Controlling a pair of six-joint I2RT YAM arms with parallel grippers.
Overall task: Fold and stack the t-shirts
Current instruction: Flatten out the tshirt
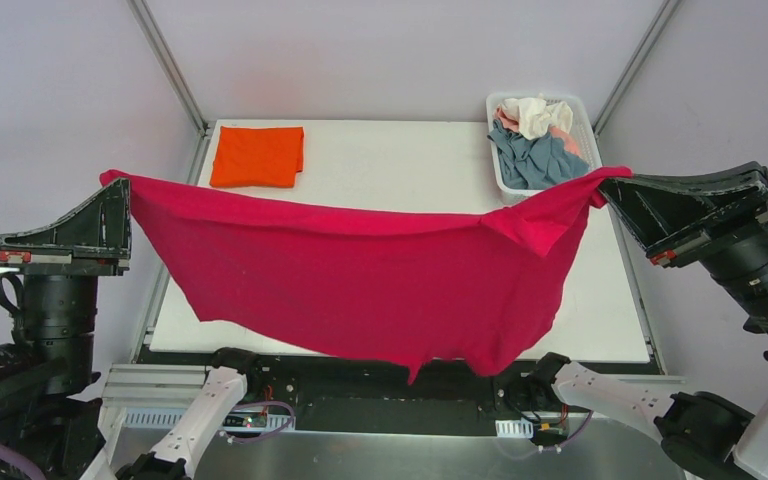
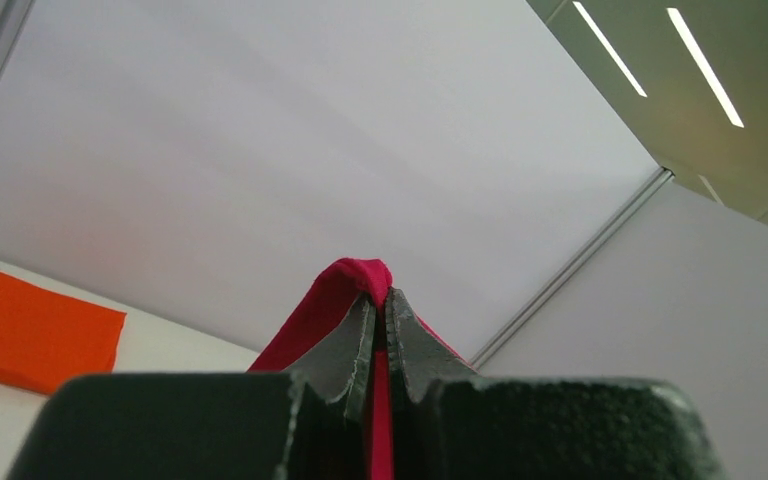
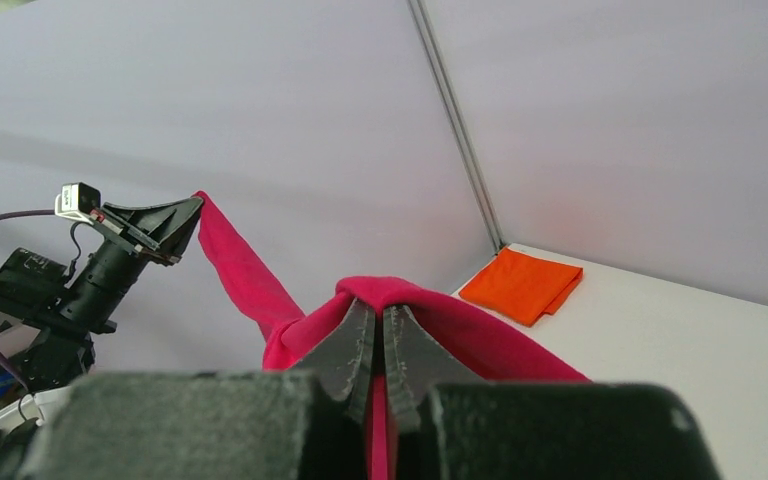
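Hanging between the two arms, the red shirt (image 1: 360, 270) is sagging in a wide curve. Its lowest tip is dangling past the near edge of the table (image 1: 400, 160) and covering part of the metal rail (image 1: 160, 385) where the arm bases are bolted. The cloth is hiding most of the middle of the table, so whatever lies under it cannot be told.

At the left, the left claw (image 1: 118, 183) is clamping one upper corner of the red shirt. The left wrist view is showing its two fingers pressed together with a red fold poking out above the tips, while the black claw body is blocking the cloth lower down. At the right, the right claw (image 1: 605, 187) is pinching the other upper corner the same way, fingers closed on a bunched red fold, with the cloth below likewise being cut off by the claw body. Both arms are running partly out of the frame at the sides.

Farther back, the orange shirt (image 1: 257, 156) is lying folded flat on the far left of the table, well apart from the red one. At the far right corner the white basket (image 1: 495, 150) is holding a grey-blue shirt (image 1: 532, 162), a cream shirt (image 1: 538, 113) and some pink cloth (image 1: 568, 142). These are all crumpled together, so their count is hard to make out. The red corner is overlapping the basket's near right rim.
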